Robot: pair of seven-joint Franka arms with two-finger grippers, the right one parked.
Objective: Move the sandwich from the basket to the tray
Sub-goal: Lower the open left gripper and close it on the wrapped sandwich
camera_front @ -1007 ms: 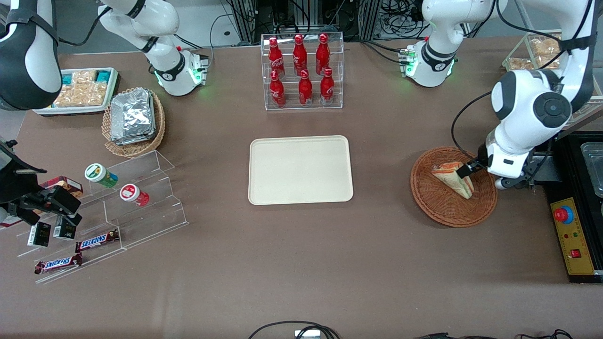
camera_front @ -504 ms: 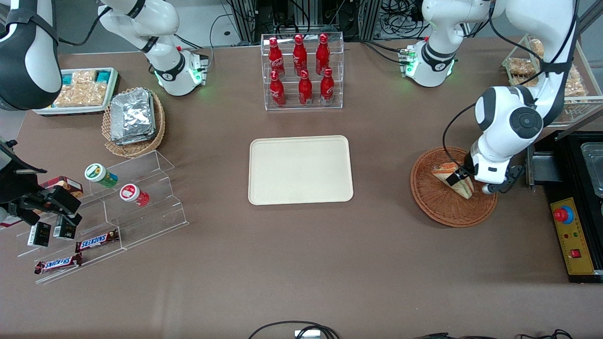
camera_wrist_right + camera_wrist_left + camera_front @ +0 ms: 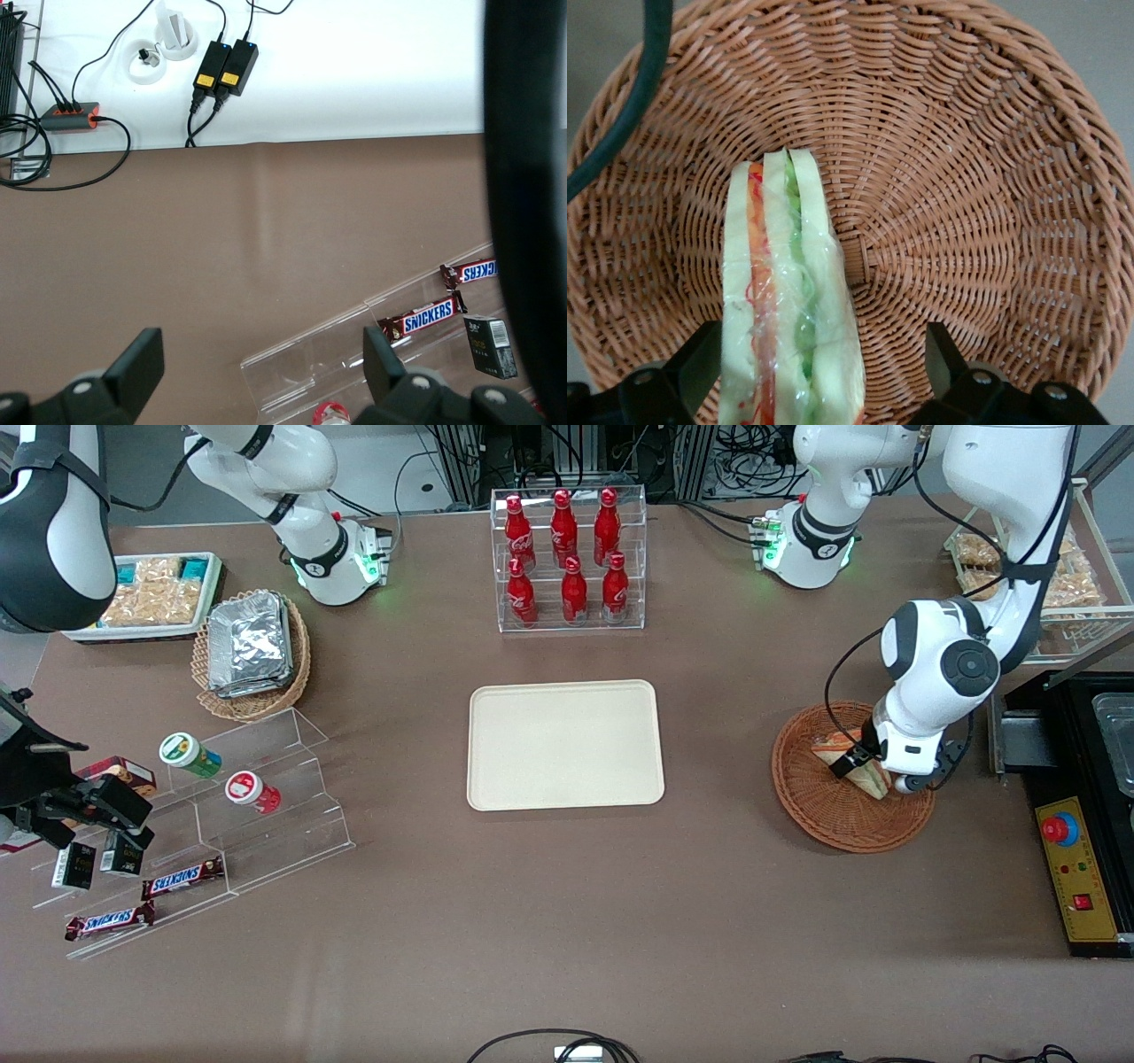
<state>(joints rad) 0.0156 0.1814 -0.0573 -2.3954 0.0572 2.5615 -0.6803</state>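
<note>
Gripper (image 3: 819, 363) above sandwich (image 3: 788, 301), brown tabletop (image 3: 567, 921).

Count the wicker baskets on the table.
2. Reddish-brown round wicker basket at the working arm's end, holding the wrapped sandwich, gripper over it, jaws open. Tan wicker basket of foil packets at the parked arm's end.

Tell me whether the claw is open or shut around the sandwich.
Open. The claw is coming down over the basket, its fingers spread wide, with the sandwich below, nearer one finger than the other.
</note>
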